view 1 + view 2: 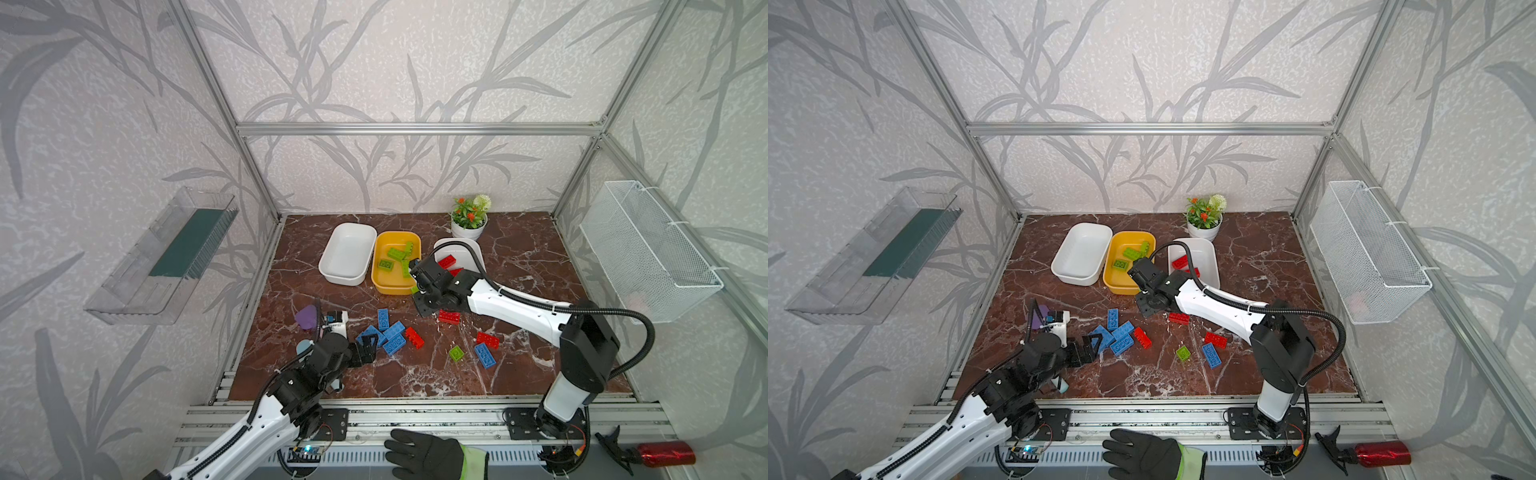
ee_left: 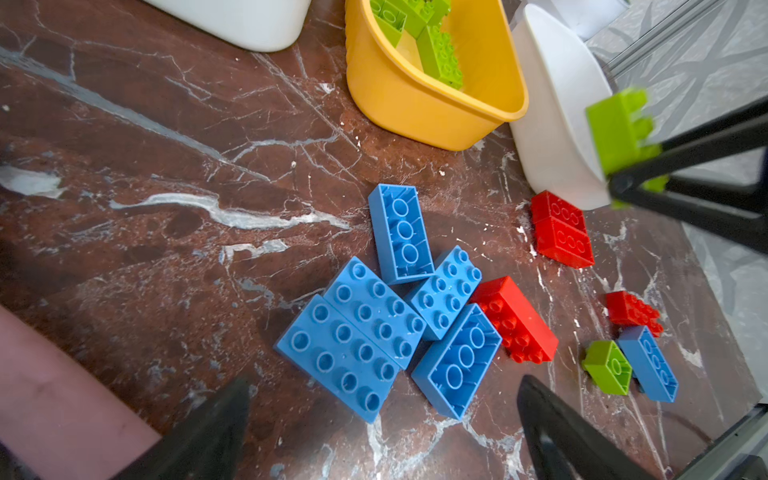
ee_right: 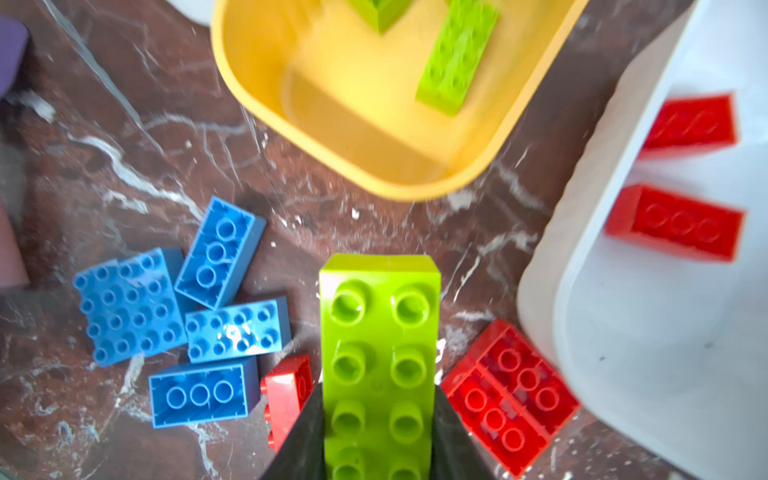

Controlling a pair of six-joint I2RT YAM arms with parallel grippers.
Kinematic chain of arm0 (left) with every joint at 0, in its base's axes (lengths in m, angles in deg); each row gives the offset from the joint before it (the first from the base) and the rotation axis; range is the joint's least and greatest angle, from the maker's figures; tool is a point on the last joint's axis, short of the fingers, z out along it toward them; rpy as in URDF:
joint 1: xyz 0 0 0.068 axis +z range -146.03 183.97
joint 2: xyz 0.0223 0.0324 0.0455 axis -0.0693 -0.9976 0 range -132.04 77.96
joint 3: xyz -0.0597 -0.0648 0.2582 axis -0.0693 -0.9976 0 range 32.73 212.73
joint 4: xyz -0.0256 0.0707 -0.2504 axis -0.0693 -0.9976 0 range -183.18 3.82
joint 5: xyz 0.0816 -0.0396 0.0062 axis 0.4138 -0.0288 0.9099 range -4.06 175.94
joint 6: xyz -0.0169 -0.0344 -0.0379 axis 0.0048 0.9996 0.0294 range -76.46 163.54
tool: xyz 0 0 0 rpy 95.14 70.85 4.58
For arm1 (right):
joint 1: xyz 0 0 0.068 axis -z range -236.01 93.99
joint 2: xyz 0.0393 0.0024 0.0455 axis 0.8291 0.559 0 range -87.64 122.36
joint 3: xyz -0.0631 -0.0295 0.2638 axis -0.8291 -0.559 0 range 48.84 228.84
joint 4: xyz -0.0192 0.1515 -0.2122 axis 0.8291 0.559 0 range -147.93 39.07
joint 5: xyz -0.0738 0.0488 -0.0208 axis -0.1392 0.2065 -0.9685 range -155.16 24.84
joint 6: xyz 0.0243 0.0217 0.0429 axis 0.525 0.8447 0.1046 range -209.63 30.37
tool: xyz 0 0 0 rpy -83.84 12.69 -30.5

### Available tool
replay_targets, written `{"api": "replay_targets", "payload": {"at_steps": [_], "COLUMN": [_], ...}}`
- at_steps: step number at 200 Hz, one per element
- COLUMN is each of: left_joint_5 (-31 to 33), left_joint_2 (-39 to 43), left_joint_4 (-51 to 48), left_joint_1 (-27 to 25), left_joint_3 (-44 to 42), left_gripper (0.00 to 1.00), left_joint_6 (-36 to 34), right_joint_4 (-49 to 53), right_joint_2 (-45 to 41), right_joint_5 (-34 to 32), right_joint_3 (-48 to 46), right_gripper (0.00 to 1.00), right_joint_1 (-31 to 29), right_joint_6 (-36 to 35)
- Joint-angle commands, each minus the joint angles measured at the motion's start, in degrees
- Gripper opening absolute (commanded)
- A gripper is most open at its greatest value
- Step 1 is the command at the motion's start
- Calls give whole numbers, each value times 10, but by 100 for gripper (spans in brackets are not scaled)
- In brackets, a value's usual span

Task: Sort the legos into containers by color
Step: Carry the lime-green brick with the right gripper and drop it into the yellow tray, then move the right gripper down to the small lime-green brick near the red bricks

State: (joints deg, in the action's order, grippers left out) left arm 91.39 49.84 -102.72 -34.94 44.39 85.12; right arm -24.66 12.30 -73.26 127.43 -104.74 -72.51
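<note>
My right gripper (image 3: 378, 399) is shut on a lime green lego (image 3: 380, 332), held above the table just in front of the yellow container (image 1: 380, 279); it also shows as the green lego (image 2: 619, 129). Several green legos (image 1: 397, 253) lie in that container. Red legos (image 1: 446, 262) lie in the right white container (image 1: 471, 254). The left white container (image 1: 348, 259) holds nothing. My left gripper (image 1: 368, 347) stands open beside a cluster of blue legos (image 1: 388, 332). Loose on the table are red legos (image 1: 449, 317), a small green one (image 1: 456, 353) and a blue one (image 1: 485, 355).
A flower pot (image 1: 468, 226) stands behind the right white container. Purple (image 1: 306, 318) and teal (image 1: 304, 345) shovels lie near the left arm. A wire basket (image 1: 648, 249) hangs on the right wall. A glove rests at the front rail.
</note>
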Motion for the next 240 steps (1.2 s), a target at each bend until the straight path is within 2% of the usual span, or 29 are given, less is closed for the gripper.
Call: {"api": "replay_targets", "payload": {"at_steps": [1,71,88,124,146,167,205,240], "left_joint_5": [9,31,38,41,32,18,-21,-53], "left_joint_2": [-29,-126,-147,-190,-209,-219,-209,-176], "left_joint_4": [21,46,48,56,65,67,53,62], "left_joint_1": [2,2,2,2,2,2,2,0], "left_joint_3": [23,60,71,92,103,109,114,95], "left_gripper": [99,99,99,99,99,99,99,99], "left_joint_6": [-15,-30,-41,-55,-56,-57,-56,-56], "right_joint_4": [1,21,37,124,197,189,68,39], "right_joint_2": [41,230,276,356,371,316,124,-9], "right_joint_5": [-10,46,59,105,110,105,100,83], "right_joint_3": [63,292,356,513,576,505,198,-18], "right_gripper": [34,37,43,63,65,65,65,65], "right_joint_1": [23,74,82,89,88,86,80,63], "right_joint_6": [-33,-60,-65,-78,-72,-67,-32,5]}}
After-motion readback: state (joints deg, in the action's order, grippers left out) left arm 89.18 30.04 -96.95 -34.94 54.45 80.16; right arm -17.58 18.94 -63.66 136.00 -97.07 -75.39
